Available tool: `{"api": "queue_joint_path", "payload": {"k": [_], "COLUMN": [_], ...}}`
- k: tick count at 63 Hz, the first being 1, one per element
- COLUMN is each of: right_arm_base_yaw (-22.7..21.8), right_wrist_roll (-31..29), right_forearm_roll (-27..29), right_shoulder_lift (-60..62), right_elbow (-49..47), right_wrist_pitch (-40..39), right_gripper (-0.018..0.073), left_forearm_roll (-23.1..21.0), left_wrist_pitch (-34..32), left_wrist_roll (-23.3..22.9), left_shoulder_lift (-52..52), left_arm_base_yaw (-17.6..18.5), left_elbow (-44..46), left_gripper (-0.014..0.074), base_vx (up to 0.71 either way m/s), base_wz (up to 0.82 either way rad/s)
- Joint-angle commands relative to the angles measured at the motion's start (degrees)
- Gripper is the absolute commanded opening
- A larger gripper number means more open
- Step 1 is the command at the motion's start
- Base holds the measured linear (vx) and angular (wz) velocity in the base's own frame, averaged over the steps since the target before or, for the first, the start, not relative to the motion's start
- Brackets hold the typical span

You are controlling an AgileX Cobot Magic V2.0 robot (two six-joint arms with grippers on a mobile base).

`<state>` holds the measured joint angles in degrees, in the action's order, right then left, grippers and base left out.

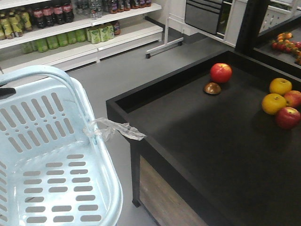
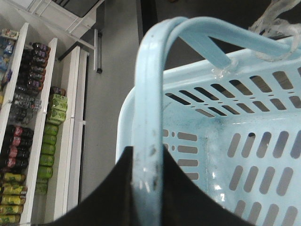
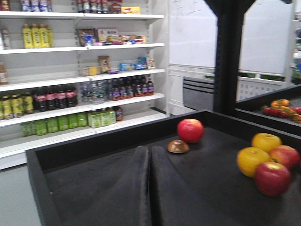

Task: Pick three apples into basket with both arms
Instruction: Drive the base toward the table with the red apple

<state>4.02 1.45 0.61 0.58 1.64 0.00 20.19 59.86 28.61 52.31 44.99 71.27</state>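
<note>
**Left:** the white slotted basket (image 1: pixel 107 165) stands beside the black display table (image 1: pixel 197 141), with a crumpled plastic scrap (image 1: pixel 113 128) tied at its rim. The left gripper (image 2: pixel 145 157) is clenched on the basket's hoop handle (image 2: pixel 148 94).

**Centre:** the right gripper (image 3: pixel 150 153) hangs over the table, its fingers (image 3: pixel 134 183) pressed together and grasping nothing. Farther back lies a lone red apple (image 1: pixel 221 73), with a small brown object (image 1: pixel 212 88) just beside it.

**Right:** a close cluster on the table holds two yellow apples (image 1: pixel 273 103), a pinkish-red apple (image 1: pixel 293 98) and a dark red apple (image 1: pixel 287 117).
</note>
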Motion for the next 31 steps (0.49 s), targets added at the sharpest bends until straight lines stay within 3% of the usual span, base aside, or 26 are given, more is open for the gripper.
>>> {"api": "queue_joint_path", "payload": {"k": [1,31], "right_arm_base_yaw": [0.0,0.0], "right_wrist_roll": [-0.4,-0.4], "right_forearm_roll": [-0.2,-0.2], "right_shoulder_lift": [0.4,0.4], "right_elbow": [0.8,0.8], "right_wrist_pitch": [-4.2,-4.2], "right_gripper": [-0.0009,-0.0009], "left_forearm_roll": [1.2,1.3], "left_wrist_pitch": [-4.8,-4.8], "left_wrist_roll": [-0.7,-0.7], "left_shoulder_lift": [-0.7,-0.7], "left_arm_base_yaw": [0.2,0.2], "left_elbow": [1.9,1.9], "left_gripper": [-0.0006,-0.0006], "base_vx": [-0.08,-0.08], "base_wz": [-0.39,-0.39]}}
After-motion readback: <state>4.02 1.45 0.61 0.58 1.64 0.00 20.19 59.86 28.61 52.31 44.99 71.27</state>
